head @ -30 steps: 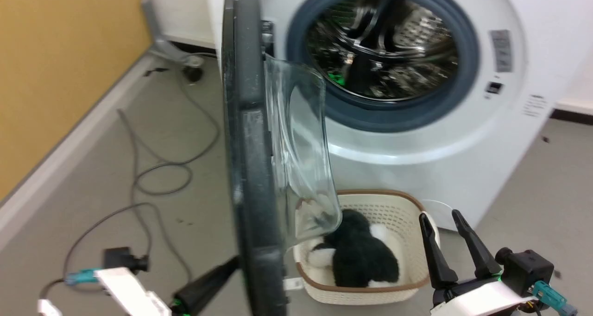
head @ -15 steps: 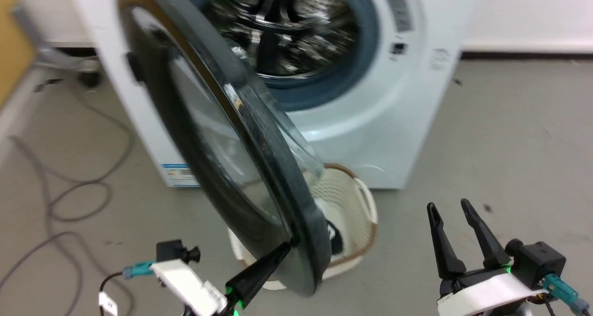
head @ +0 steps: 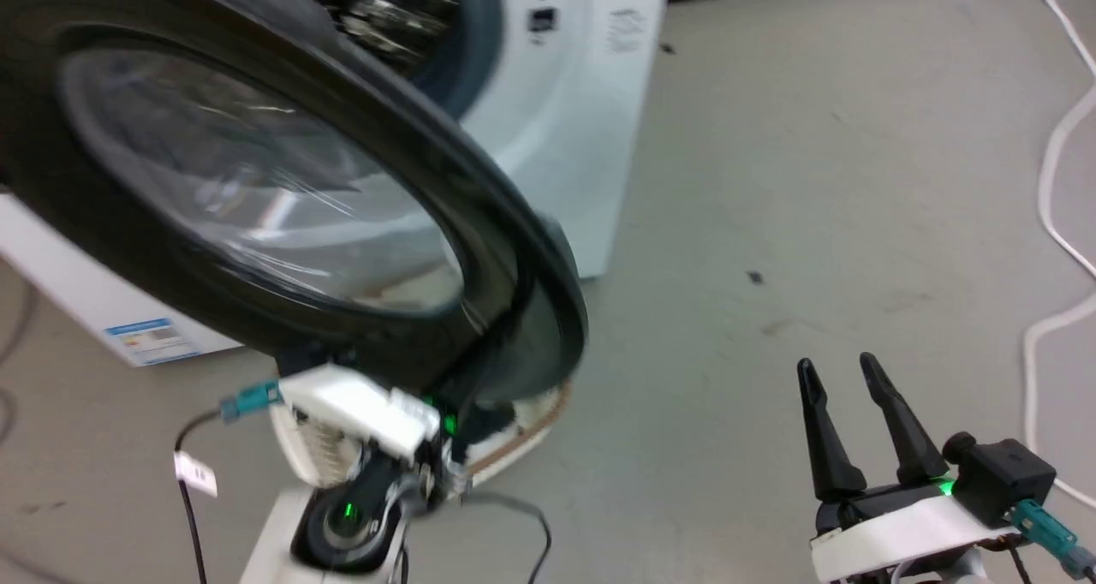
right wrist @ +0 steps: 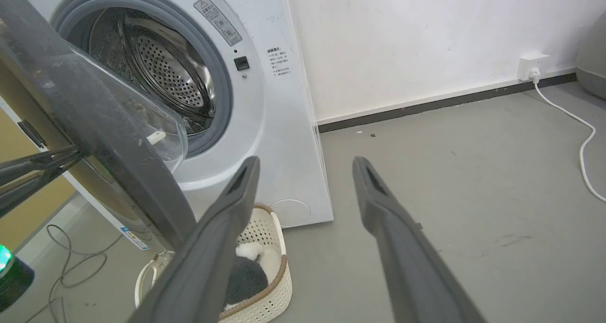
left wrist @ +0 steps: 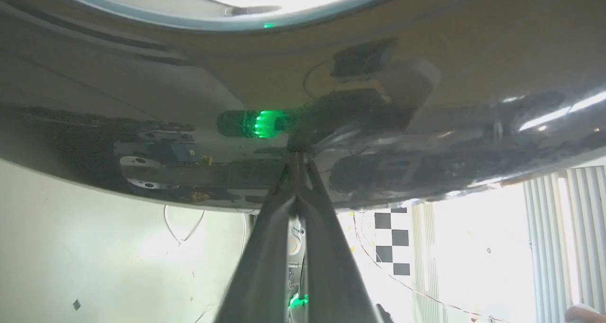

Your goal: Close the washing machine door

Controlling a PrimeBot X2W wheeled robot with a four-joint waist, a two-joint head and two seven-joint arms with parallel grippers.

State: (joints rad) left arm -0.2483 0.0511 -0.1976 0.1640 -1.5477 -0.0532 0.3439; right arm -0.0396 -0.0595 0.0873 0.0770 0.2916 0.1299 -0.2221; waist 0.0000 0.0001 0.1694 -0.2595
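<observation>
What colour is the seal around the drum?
Grey seal, best in the right wrist view.

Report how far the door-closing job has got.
Done: the left gripper, fingers together, touches the outer face of the washing machine door. In hand: the door stands part-way open, angled to the washing machine. Left: swinging it shut and latching; the drum is exposed. The right gripper hangs open.

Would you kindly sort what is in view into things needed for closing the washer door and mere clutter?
Job: round black plastic door with clear glass window; white front-loading washing machine; left gripper, shut against the door's rim.
Lying about: cream perforated basket; white wall socket; right gripper, open.
</observation>
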